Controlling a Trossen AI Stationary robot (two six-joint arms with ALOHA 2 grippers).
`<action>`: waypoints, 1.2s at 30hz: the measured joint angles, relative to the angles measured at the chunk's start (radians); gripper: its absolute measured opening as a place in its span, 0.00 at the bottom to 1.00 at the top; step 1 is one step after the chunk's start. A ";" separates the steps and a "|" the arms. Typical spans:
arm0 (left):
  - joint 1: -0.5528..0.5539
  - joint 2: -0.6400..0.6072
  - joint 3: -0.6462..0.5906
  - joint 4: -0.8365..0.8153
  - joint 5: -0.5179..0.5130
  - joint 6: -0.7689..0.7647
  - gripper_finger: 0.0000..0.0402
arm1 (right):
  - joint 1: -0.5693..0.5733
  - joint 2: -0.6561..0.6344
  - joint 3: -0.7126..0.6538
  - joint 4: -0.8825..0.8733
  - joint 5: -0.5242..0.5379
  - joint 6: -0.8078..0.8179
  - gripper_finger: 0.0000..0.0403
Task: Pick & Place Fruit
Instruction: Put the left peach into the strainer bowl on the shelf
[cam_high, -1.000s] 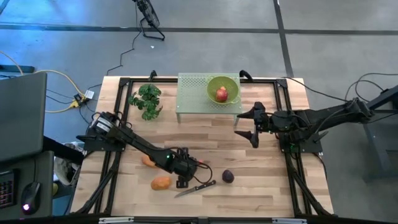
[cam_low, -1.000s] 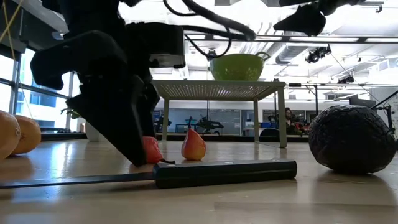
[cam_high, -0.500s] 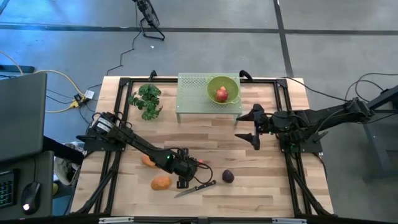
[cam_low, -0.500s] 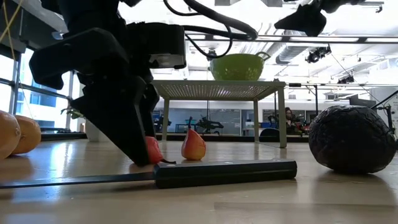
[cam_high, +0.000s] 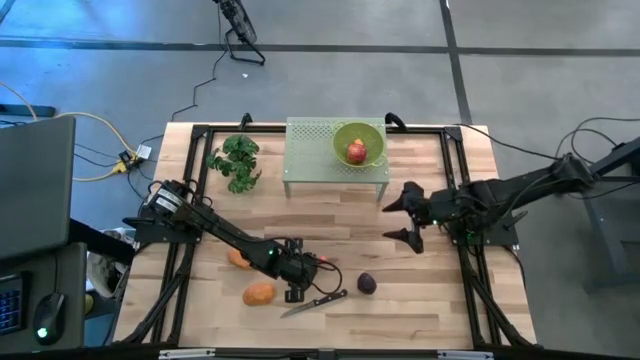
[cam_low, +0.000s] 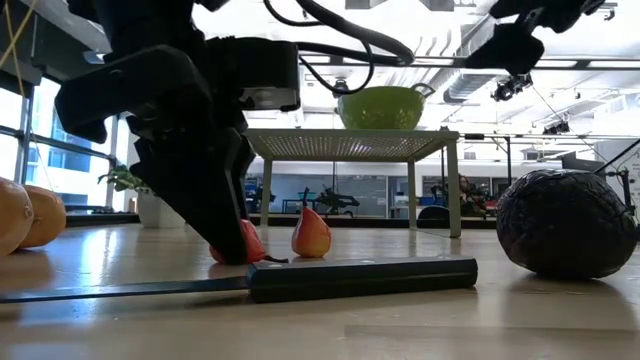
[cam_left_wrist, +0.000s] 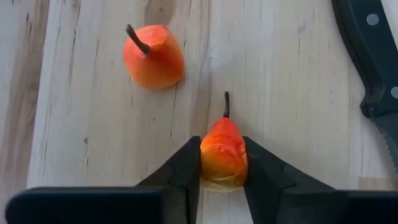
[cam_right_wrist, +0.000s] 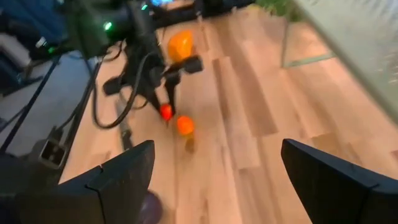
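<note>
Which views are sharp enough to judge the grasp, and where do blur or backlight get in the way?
Left wrist view: sharp, evenly lit; left claw is shut on the small red-orange fruit. Right wrist view: smeared by motion blur; right claw open, fruit mere blobs. Low view: bright windows behind turn the left arm into a silhouette. High view: even light, fruit tiny.

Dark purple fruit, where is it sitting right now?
In the high view the dark purple round fruit lies on the wooden table's near half, right of centre, just right of the black-handled knife and apart from it.
</note>
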 joint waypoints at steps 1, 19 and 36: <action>0.000 0.000 0.000 0.000 0.001 -0.001 0.22 | 0.013 0.008 0.000 -0.008 0.003 0.008 0.85; 0.001 -0.018 0.075 -0.099 0.000 0.074 0.21 | 0.127 0.179 0.000 -0.013 0.086 0.035 0.85; 0.007 -0.018 0.287 -0.356 -0.101 0.224 0.21 | 0.126 0.183 0.000 -0.014 0.086 0.116 0.85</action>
